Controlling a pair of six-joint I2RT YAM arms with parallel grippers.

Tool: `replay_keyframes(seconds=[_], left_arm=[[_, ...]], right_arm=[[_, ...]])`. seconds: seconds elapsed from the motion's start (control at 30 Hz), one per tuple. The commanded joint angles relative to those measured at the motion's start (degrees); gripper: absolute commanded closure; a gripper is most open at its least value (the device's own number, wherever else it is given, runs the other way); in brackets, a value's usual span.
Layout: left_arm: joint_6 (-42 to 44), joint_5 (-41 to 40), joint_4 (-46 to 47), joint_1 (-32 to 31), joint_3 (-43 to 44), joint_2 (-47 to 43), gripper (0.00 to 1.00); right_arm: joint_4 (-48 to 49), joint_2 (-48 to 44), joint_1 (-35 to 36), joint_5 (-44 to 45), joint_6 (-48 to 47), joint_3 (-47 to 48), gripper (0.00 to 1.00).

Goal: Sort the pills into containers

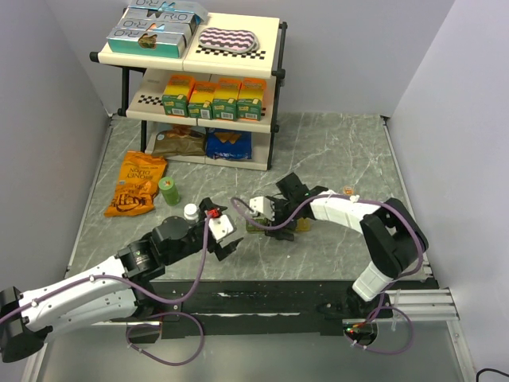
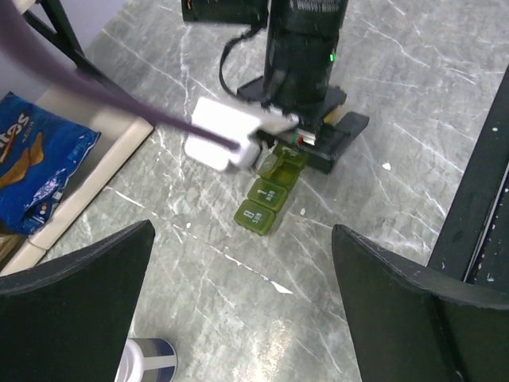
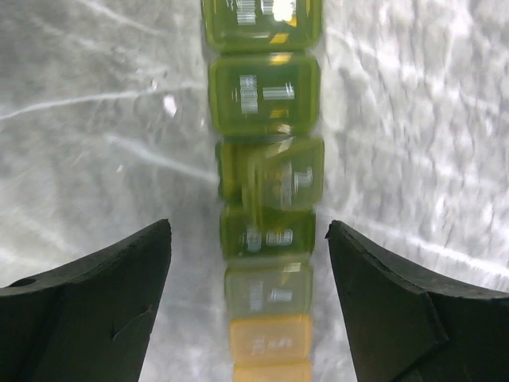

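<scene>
The containers [image 3: 266, 231] are a strip of small lidded compartments, olive green shading to yellow, lying flat on the grey marbled table. In the right wrist view the strip runs down the middle, and one green lid [image 3: 286, 179] stands tilted up. My right gripper [image 3: 248, 231] is open just above it, one finger on each side, touching nothing. The strip's green end [image 2: 256, 215] shows ahead of my left gripper [image 2: 242, 302], which is open, empty and short of it. In the top view my right gripper [image 1: 278, 227] covers most of the strip [image 1: 256, 226]. No pills can be made out.
A white-capped bottle [image 1: 191, 211] stands by my left gripper [image 1: 227, 229], and a green bottle [image 1: 169, 191] and an orange snack bag [image 1: 137, 185] lie further left. A stocked shelf unit [image 1: 199, 79] is at the back. A small orange object [image 1: 347, 191] lies right.
</scene>
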Motion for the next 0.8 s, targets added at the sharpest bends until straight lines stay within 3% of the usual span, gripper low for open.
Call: replay_keyframes(seconds=[0.0,0.17,0.27,0.37,0.4,0.6,0.77], left_arm=[[-0.6,1.9,1.7,0.4,0.1,0.5,0.01],[-1.7,3.5,1.7,0.8,0.7,6.0,0.01],[-8.7,2.6,1.9,4.1,4.4,13.2,0.01],[-18.5,5.6,2.4,7.8,8.5,20.2,0.15],[-20.3,7.9,2.8,8.5,9.3,23.4,0.29],[-32.8,8.8,7.9,9.9,10.2,32.9,0.48],[-41.3,9.3,11.6,9.9,8.4,38.1,0.58]], right_arm=[[-5.0,-5.6,-4.4,-8.8,1.8,3.9,0.15],[-5.1,-7.7,-5.1,-16.0,4.6,4.0,0.17],[-5.0,-5.4,-5.1,-17.7,7.3,5.9,0.19],[-4.3,-3.3,-5.1,-17.5,9.1,7.6,0.19],[-4.1,-2.8,-5.3,-16.9,9.6,8.2,0.19],[-5.0,0.5,-5.1,-13.9,11.3,10.5,0.22],[-5.8,1.8,-5.1,-12.6,12.8,12.0,0.25]])
